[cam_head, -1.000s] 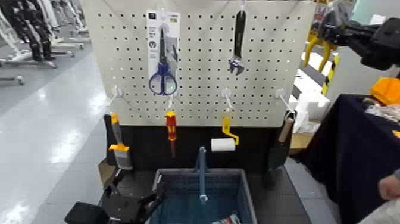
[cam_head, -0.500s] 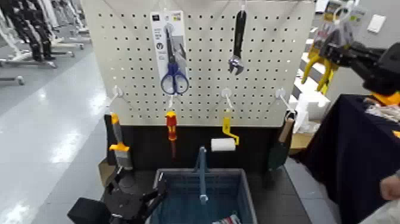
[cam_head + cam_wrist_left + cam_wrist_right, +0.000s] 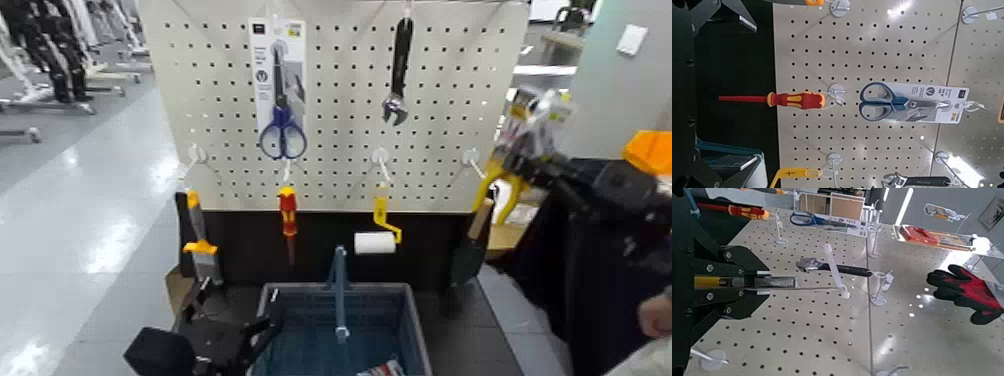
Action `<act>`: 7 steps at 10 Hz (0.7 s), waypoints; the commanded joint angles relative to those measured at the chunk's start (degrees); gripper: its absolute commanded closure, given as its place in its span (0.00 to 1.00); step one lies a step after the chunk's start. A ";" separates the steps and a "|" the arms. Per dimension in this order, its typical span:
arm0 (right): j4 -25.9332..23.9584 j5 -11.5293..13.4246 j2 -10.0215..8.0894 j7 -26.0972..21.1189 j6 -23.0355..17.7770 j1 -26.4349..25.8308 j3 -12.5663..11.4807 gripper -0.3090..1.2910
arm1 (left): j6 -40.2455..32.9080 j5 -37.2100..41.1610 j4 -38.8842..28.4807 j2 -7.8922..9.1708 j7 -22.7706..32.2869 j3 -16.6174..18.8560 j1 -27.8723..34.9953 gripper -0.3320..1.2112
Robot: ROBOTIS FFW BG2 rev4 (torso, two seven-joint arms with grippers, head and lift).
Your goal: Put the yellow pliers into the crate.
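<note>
Yellow pliers are lower and further in toward the crate than a second ago, card still on. Right gripper has its fingers closed on them, above the crate and off to its right. Not over the opening, so no release; I'd go further left, clear the handle bar, then lower. Left gripper, fingers apart and empty, is at the crate's left side, slightly inward. Possible snag there.

At the upper left in your head view, the scissors have smooth blue plastic handles, on a printed paper card. At the upper centre, the wrench shows shiny metal. Your crate, lower centre, looks matt plastic.
</note>
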 commanded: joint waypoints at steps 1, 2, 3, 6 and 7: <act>1.91 -1.61 2.20 -0.35 0.00 3.80 2.41 0.91 | 0.19 0.23 0.00 0.52 0.16 -0.48 -0.04 0.30; 2.97 -2.13 2.73 -0.35 0.00 4.60 3.64 0.91 | 0.27 0.23 0.00 0.43 0.16 -0.48 -0.04 0.30; 4.46 -2.66 3.25 -0.44 -0.18 5.30 5.05 0.91 | 0.27 0.23 0.00 0.43 0.16 -0.48 -0.04 0.30; 9.38 -2.93 4.66 -0.96 -2.11 6.70 9.18 0.91 | 0.27 0.23 0.00 0.35 0.16 -0.30 0.13 0.30; 11.14 -3.10 4.84 -0.88 -2.55 6.79 10.49 0.91 | 0.27 0.23 0.00 0.35 0.16 -0.22 0.04 0.30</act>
